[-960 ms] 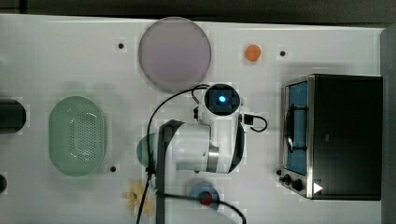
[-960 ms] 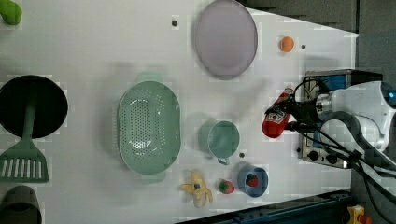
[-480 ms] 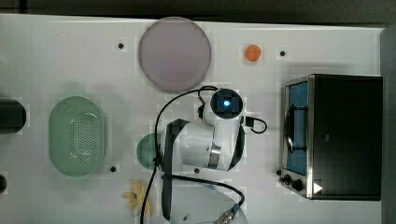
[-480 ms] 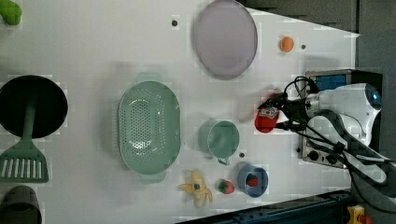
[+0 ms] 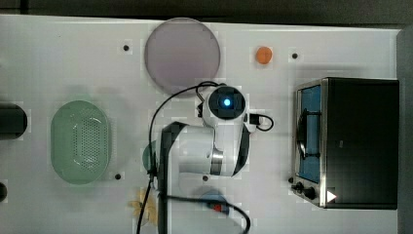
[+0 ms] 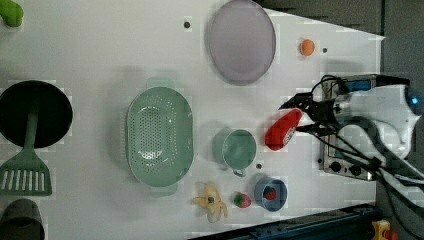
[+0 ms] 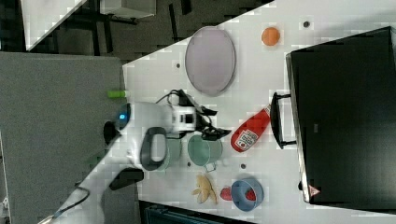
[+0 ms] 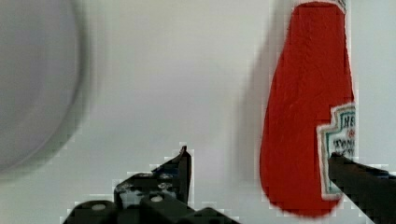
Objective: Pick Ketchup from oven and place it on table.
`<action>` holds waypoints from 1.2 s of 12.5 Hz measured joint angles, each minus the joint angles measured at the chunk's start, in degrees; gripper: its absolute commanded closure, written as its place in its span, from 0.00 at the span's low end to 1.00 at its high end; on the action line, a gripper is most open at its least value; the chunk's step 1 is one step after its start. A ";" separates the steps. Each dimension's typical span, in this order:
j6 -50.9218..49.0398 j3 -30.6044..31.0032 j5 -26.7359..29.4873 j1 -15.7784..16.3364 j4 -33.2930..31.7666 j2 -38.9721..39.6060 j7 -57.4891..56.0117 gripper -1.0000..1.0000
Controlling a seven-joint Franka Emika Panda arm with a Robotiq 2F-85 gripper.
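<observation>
The ketchup (image 6: pixel 283 129) lies on its side on the table (image 6: pixel 100 60), between the green mug (image 6: pixel 238 148) and the oven (image 7: pixel 343 116), just in front of the oven's door handle (image 7: pixel 276 120). My gripper (image 6: pixel 303 113) hovers over it, fingers spread wide and holding nothing.

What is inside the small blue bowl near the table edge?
The blue bowl holds one strawberry, seen in the left view. Another strawberry lies on the table beside it, not inside. The bowl's floor under the berry is covered.
</observation>
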 measured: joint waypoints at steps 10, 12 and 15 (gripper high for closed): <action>-33.33 0.34 -0.60 0.18 34.91 -18.51 0.53 0.00; -39.04 -0.97 -1.10 0.55 36.71 -19.25 0.47 0.00; -45.59 -1.63 -2.68 -0.32 39.22 -16.31 0.95 0.00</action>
